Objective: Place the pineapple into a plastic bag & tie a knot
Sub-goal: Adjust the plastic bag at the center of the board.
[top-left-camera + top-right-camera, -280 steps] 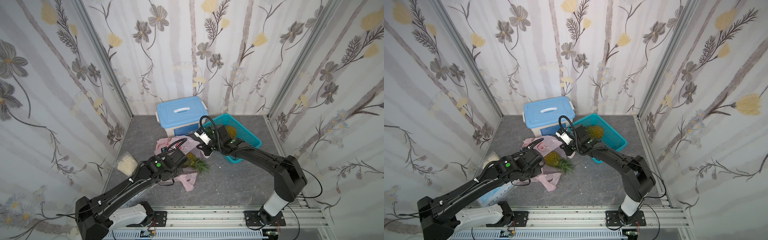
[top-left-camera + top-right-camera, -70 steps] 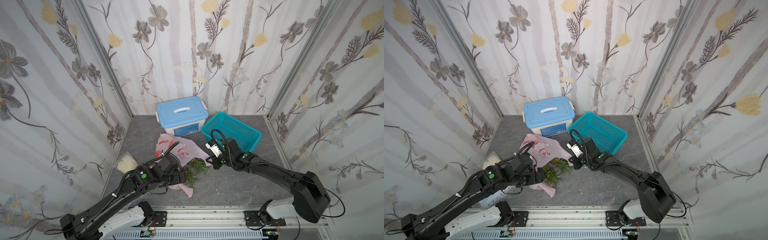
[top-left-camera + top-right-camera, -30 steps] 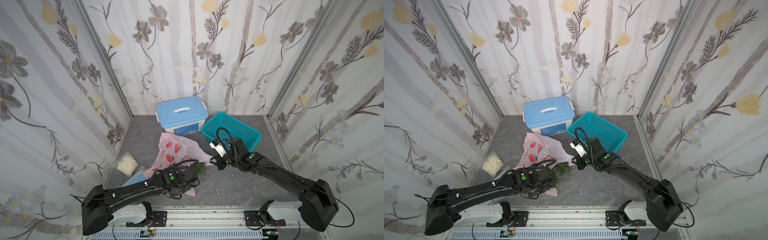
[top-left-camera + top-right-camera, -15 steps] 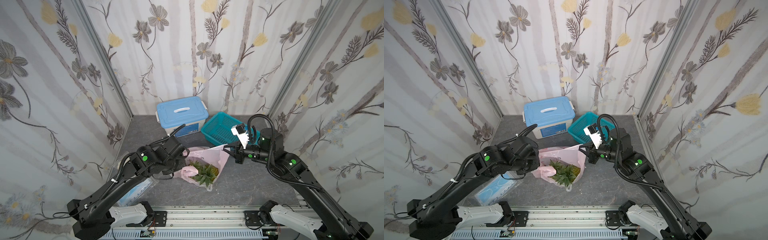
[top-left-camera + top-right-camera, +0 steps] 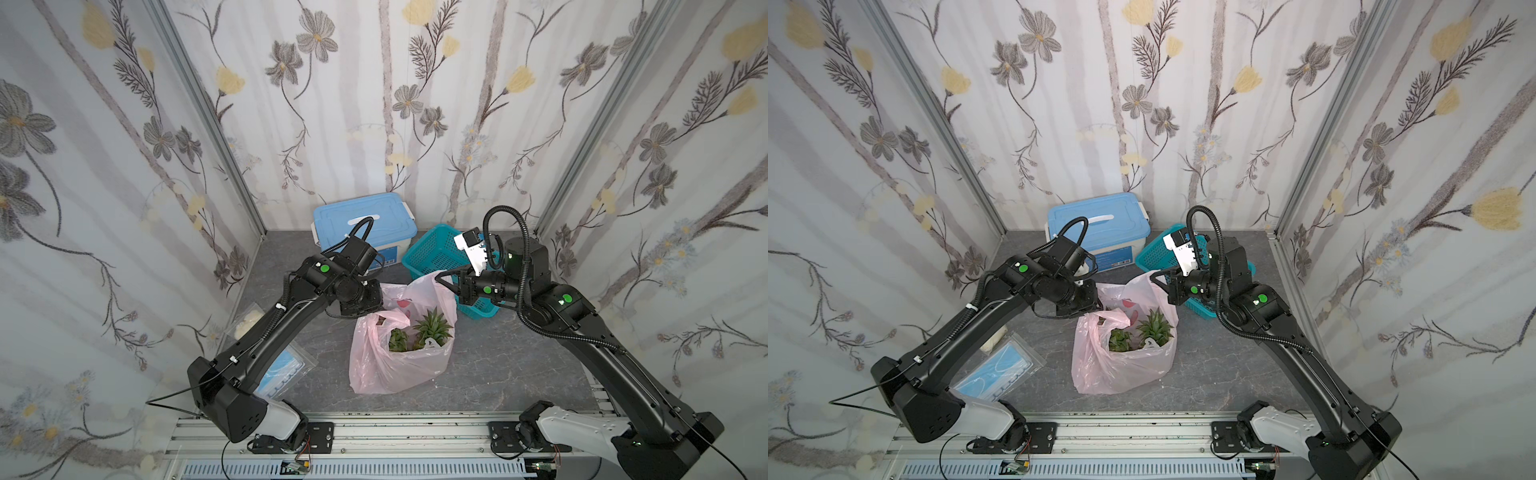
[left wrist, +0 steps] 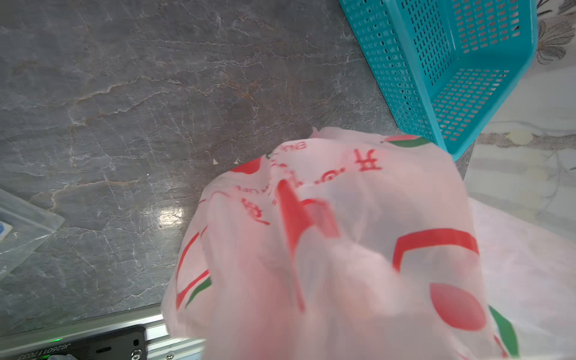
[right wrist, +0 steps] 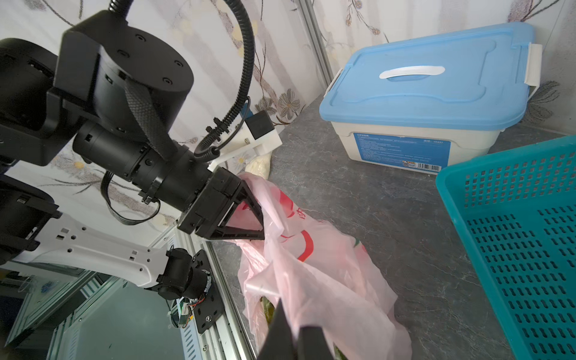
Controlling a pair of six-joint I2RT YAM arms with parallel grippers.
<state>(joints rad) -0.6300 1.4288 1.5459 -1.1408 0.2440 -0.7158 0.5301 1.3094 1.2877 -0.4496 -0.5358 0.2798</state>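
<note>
- While the plastic bag (image 5: 399, 365) stands mouth-up mid-table, the pineapple (image 5: 432, 328) sits inside it, with green crowns showing in both top views.
- right gripper (image 5: 445, 284): fingers (image 7: 280, 333) together, clamped on the bag's far-right rim, that corner lifted up to it.
- left gripper (image 7: 263, 228): at the bag's far-left rim, pink film draped over the tips. Can't tell if they're apart or pinching.
- teal basket (image 5: 432, 253) sits just beyond the bag, far-right.

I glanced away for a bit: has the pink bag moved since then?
Yes. The plastic bag, once lying flat just in front of the blue box, now stands upright farther from it, nearer the rail.
</note>
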